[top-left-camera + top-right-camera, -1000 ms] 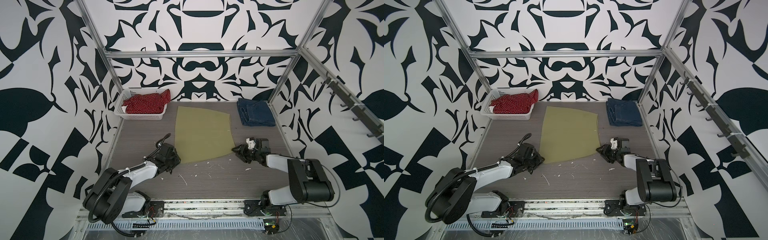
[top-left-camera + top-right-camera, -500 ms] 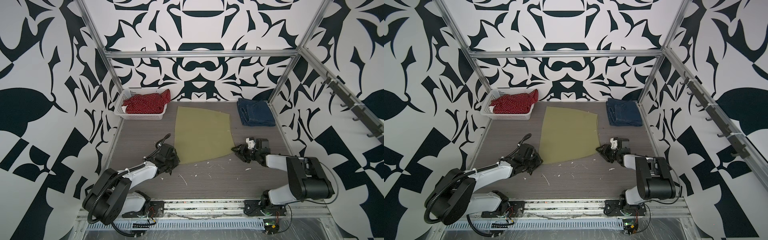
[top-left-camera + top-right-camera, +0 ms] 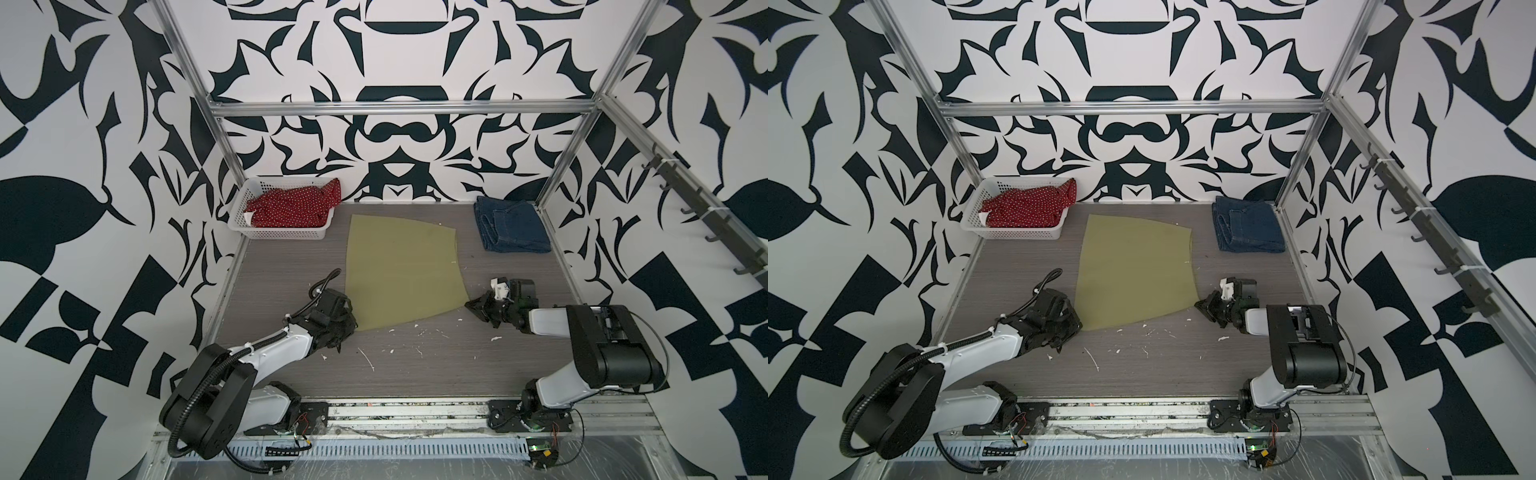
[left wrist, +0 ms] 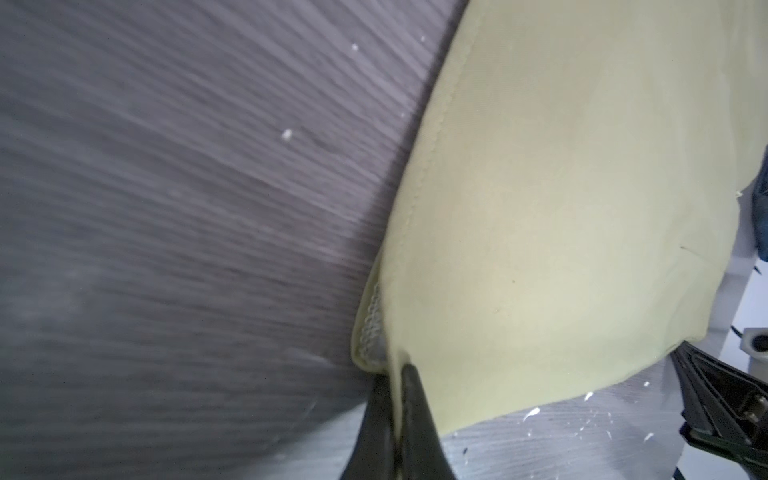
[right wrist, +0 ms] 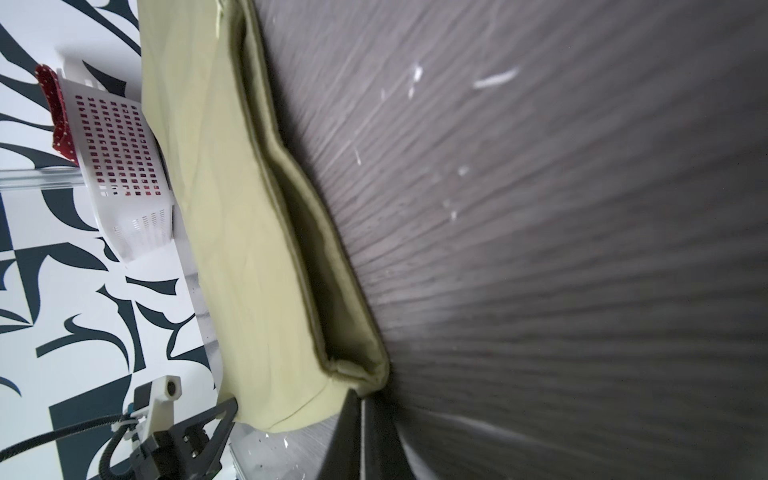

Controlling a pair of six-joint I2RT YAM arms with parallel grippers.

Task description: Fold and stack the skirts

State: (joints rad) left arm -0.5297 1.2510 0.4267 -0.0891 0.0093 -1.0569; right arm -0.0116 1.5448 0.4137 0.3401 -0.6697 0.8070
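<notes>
The olive-green skirt (image 3: 401, 270) (image 3: 1133, 270) lies spread flat mid-table. My left gripper (image 3: 353, 326) (image 3: 1077, 326) is shut on its near left corner; in the left wrist view the jaws (image 4: 392, 365) pinch the hem of the olive cloth (image 4: 561, 208). My right gripper (image 3: 469, 305) (image 3: 1198, 305) is shut on the near right corner, the doubled edge of the olive skirt (image 5: 232, 208) bunching at its tips (image 5: 359, 392). The denim skirt (image 3: 513, 228) (image 3: 1250, 228) lies folded at the back right. The red polka-dot skirt (image 3: 291, 205) (image 3: 1025, 205) sits crumpled in the basket.
A white perforated basket (image 3: 282, 235) (image 3: 1017, 232) (image 5: 120, 158) stands at the back left corner. Small white scraps (image 3: 368, 359) litter the grey table near the front. Metal frame posts and patterned walls close in the table on three sides.
Both grippers have shut on the olive skirt's near corners, the left one first and the right one just now. The arms have hardly moved.
</notes>
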